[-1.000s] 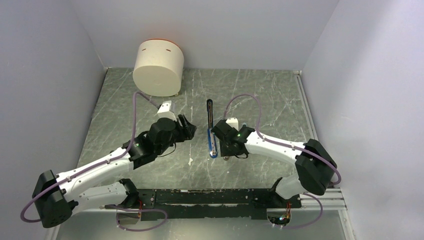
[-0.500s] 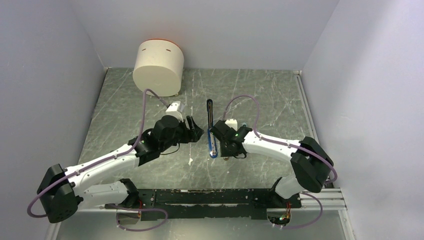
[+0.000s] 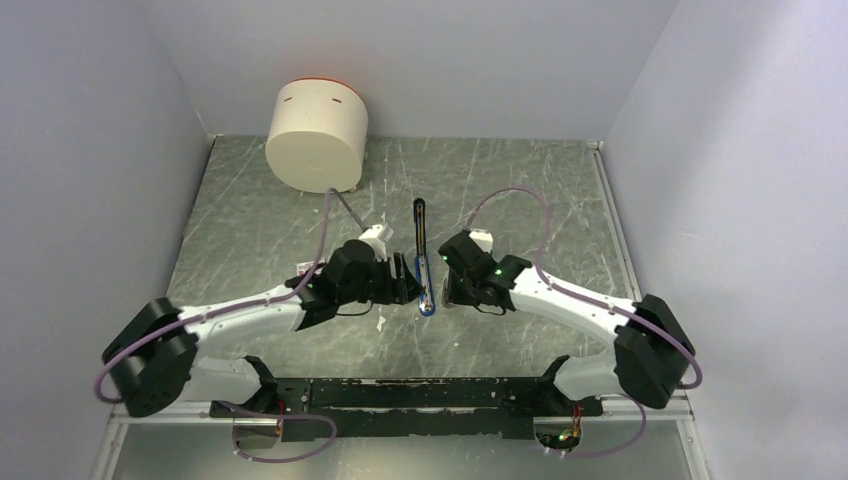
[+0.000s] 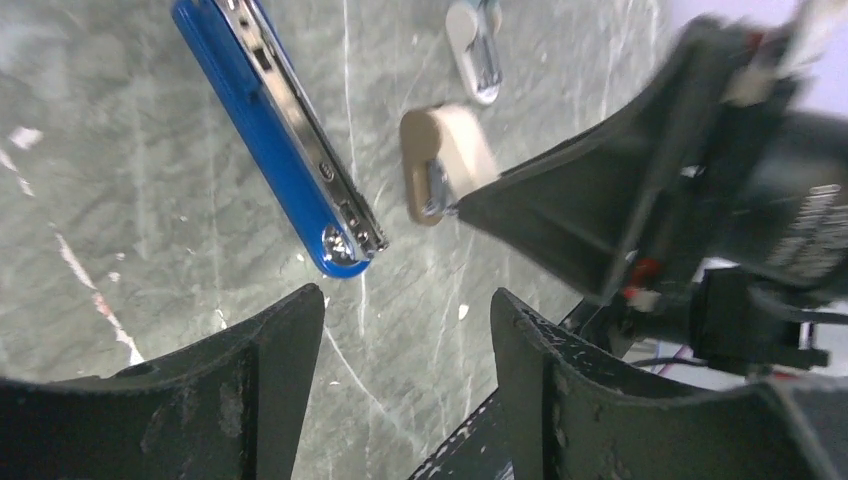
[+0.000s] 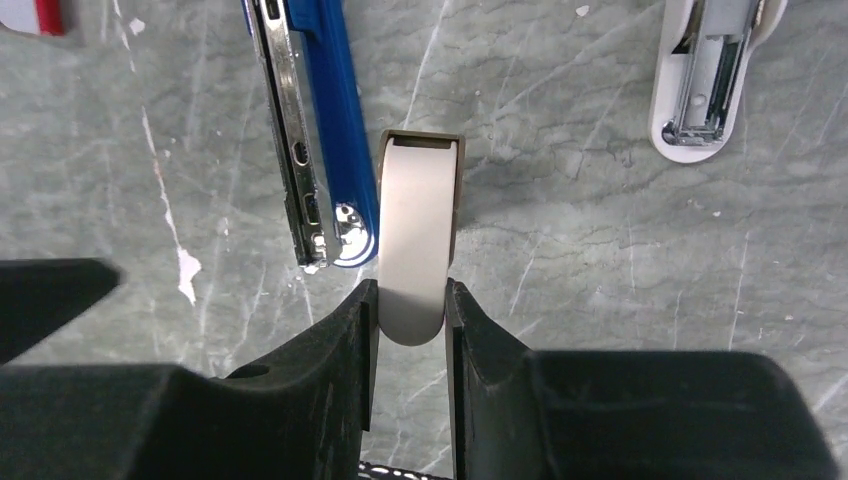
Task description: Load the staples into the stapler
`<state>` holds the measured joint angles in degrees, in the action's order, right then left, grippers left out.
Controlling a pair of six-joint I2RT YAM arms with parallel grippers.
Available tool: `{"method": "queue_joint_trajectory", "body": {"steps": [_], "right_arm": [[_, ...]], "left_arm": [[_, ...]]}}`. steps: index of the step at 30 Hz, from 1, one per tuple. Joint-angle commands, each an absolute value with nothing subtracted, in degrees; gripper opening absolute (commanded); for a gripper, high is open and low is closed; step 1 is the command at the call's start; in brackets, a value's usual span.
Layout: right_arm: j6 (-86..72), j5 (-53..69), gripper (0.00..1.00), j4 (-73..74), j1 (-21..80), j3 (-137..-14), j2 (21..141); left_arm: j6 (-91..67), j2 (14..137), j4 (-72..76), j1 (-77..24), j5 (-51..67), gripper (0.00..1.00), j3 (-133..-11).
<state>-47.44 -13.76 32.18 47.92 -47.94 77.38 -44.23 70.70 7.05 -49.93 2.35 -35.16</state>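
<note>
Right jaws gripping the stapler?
Yes, they pinch the small tan stapler beside the blue one.

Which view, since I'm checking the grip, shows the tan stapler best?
Right wrist: the tan stapler sits centred, its near end pinched by the right gripper. Left wrist shows it partly, blurred. Top view: too small to tell.

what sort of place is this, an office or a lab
Probably a lab robot cell, not an office: a marbled grey table boxed in by plain pale walls, a mounting rail holding two arms, and a blue stapler as prop.
</note>
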Motion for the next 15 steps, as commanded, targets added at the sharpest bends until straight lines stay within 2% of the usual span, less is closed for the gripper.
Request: {"method": "queue_joint_trajectory", "body": {"steps": [1,4,10,15], "right_arm": [[-51.5,-10.8,0.18,26.3,45.5,-42.5,72.0],[-52.9,-7.2,0.18,23.5,43.0,-39.4,69.5],[-54.8,-1.5,0.18,20.5,39.3,-35.7,65.3],[-54.5,3.1,0.18,19.8,37.0,-34.5,63.0]], "left_arm": [[-44.0,77.8,13.2,-50.4,11.8,0.65,-36.9],[-44.4,81.7,15.9,-51.6,14.0,0.57,-38.0],[-45.1,86.6,14.5,-54.3,12.3,0.36,-41.7],[-45.8,88.9,14.6,-55.5,10.8,0.34,-43.1]]}}
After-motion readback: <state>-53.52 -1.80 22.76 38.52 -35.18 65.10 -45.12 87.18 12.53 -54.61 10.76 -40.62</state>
